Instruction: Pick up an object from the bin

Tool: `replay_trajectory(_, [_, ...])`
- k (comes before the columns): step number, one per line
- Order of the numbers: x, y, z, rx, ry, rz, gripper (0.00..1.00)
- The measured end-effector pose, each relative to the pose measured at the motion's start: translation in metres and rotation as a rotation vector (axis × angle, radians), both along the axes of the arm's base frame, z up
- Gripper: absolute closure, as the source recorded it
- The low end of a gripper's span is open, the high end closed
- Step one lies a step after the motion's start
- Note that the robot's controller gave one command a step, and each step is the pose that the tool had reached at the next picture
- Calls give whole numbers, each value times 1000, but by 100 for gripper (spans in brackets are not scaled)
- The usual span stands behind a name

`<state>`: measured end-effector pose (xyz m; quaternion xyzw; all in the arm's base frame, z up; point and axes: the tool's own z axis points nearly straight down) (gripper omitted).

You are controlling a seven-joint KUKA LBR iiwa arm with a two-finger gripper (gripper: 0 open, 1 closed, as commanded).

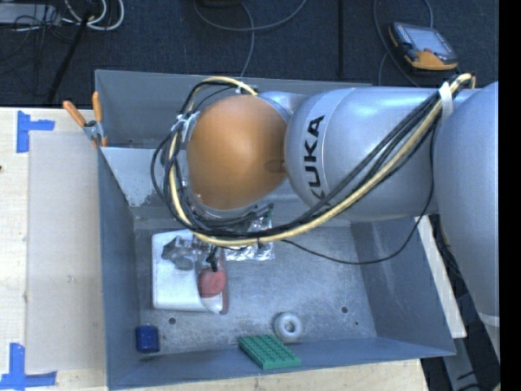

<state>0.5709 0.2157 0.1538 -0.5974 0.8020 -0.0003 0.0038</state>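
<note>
End effector low over white flat block and red lump, left part of bin, grip state cannot be told

One camera sits above the bin and looks down into it, tipped a little, so the far wall shows its inner face and a band of dark floor lies beyond. It is close: the bin spans most of the view. The arm enters from the right, its orange cover nearest the lens, over the bin's middle.
</note>
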Motion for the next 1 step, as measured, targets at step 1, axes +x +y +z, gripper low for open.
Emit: replay_trajectory(1, [0,1,34,-1,4,-7,100])
